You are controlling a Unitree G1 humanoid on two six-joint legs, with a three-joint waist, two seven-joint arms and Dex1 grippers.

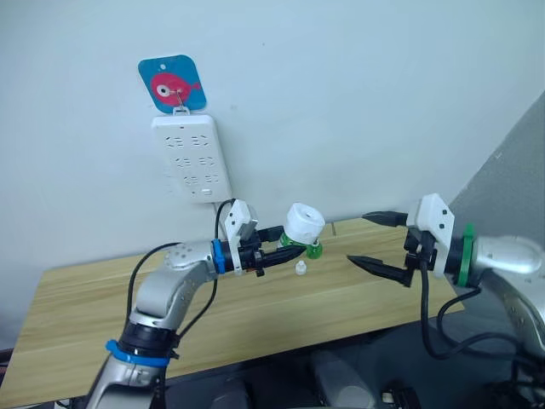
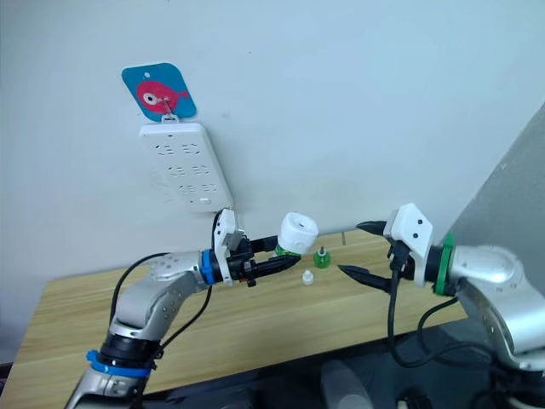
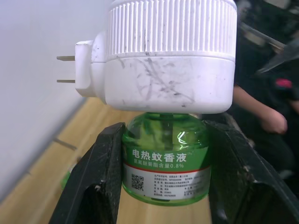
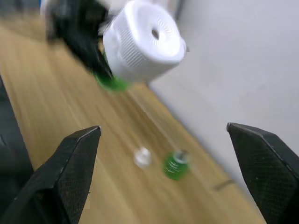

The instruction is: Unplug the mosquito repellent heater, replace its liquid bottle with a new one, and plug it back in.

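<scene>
Left end effector (image 2: 277, 262) pinching green bottle (image 3: 163, 161) screwed into white heater (image 1: 302, 223), held above tabletop (image 1: 255, 319). Right end effector (image 2: 362, 250) spread wide, well right of heater. Second bottle (image 2: 322, 257) and small cap (image 2: 306, 276) below on tabletop.

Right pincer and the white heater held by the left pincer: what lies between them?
Only open air between the right pincer and the heater. Below the gap, a green bottle and a small white cap stand on the table, in the right eye view.
</scene>
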